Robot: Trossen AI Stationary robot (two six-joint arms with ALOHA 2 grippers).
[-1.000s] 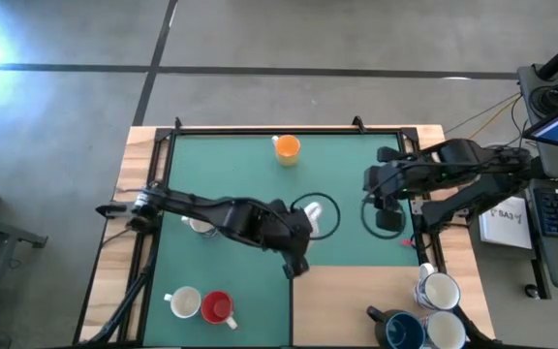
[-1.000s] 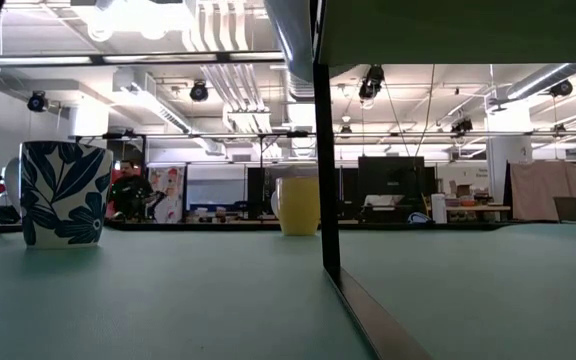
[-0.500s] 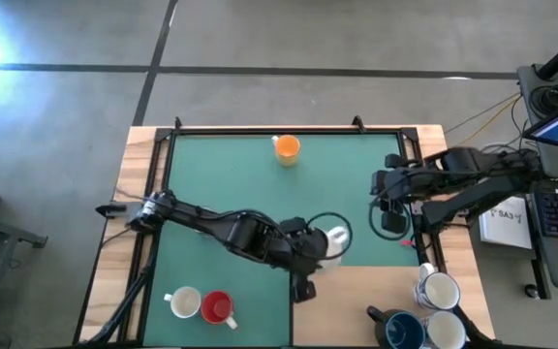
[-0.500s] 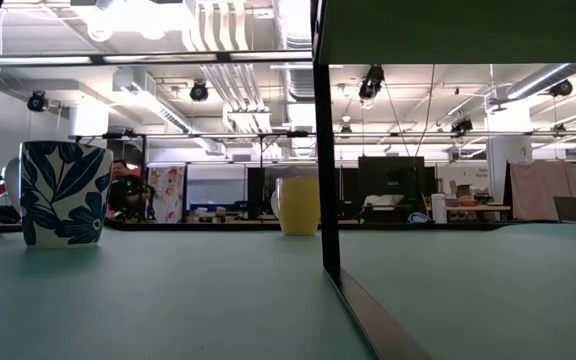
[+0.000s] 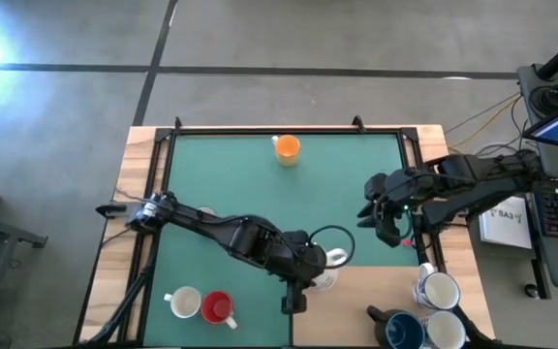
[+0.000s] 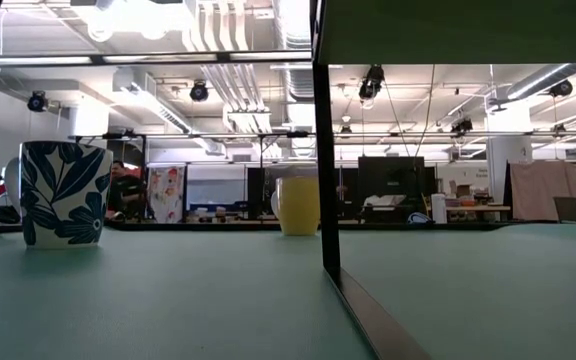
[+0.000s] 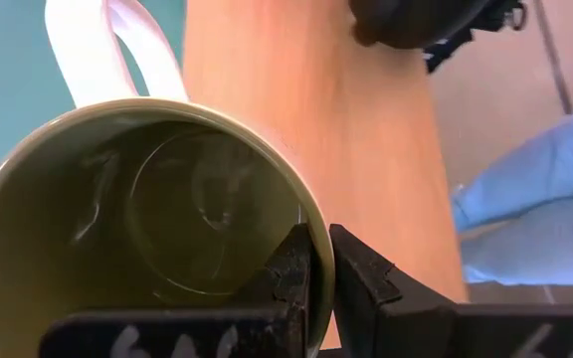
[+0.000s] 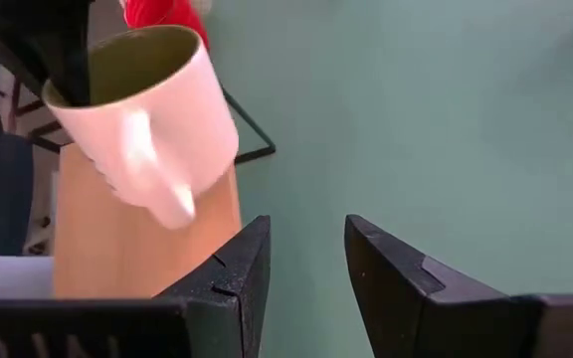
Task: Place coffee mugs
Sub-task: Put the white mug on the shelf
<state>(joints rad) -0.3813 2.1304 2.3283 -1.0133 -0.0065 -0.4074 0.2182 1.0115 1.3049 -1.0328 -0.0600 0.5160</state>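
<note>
white and red mugs: a white mug (image 5: pixel 184 302) and a red mug (image 5: pixel 218 307) stand side by side on the green mat (image 5: pixel 231 184), well to the left of the left pincer.
patterned mug: in the low view a white mug with dark blue leaves (image 6: pixel 63 193) stands on the mat; it shows just beside the left arm in the high view.
left pincer: the left pincer (image 5: pixel 310 269) is clamped on the rim of a white mug with olive-green inside (image 7: pixel 157 229), 1 finger (image 7: pixel 291 273) inside the wall and 1 outside.
held mug: it hangs tilted at the mat's edge, where the bare wood of the counter (image 5: pixel 356 296) begins; its handle (image 8: pixel 152 174) faces the right pincer.
orange mug: an orange mug (image 5: pixel 286 148) stands on the mat, far beyond both pincers.
right pincer: the right pincer (image 5: pixel 387 225) sits over the mat to the right of the held mug, its fingers (image 8: pixel 242 268) parted with nothing between them.
corner mugs: 2 white mugs (image 5: pixel 437 290) and a dark blue mug (image 5: pixel 402 330) crowd the wooden corner near the right pincer.
</note>
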